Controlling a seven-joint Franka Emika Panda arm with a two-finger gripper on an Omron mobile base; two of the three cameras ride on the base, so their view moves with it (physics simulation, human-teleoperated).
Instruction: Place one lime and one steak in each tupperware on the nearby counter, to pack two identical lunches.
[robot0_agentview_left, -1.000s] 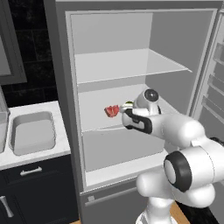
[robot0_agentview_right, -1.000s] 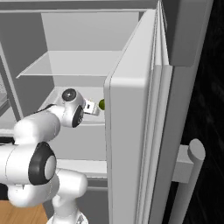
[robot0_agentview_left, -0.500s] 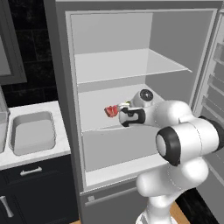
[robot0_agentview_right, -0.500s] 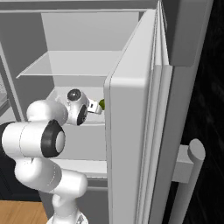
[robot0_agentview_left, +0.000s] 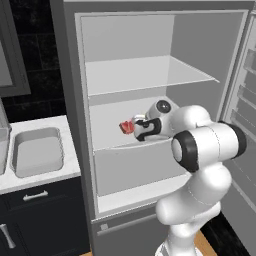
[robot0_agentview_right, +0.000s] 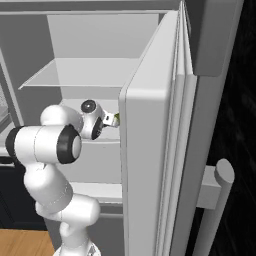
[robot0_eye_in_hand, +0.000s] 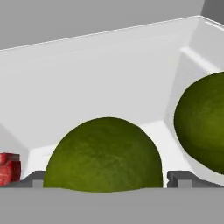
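Dark-green, two limes sit on the middle fridge shelf (robot0_agentview_left: 112, 137): one lime (robot0_eye_in_hand: 104, 155) lies right between the two finger tips (robot0_eye_in_hand: 177, 177), the second lime (robot0_eye_in_hand: 203, 122) just to its right, near the fridge's side wall. Two steaks show, red, on the same shelf left of the limes. The gripper (robot0_agentview_left: 141, 129) reaches into the fridge with its jaws spread wide, one on each side of the near lime, not closed on it. An open fridge door (robot0_agentview_right: 155, 150) stands at the right. Left of the fridge, one tupperware (robot0_agentview_left: 37, 151) rests on the counter (robot0_agentview_left: 40, 177).
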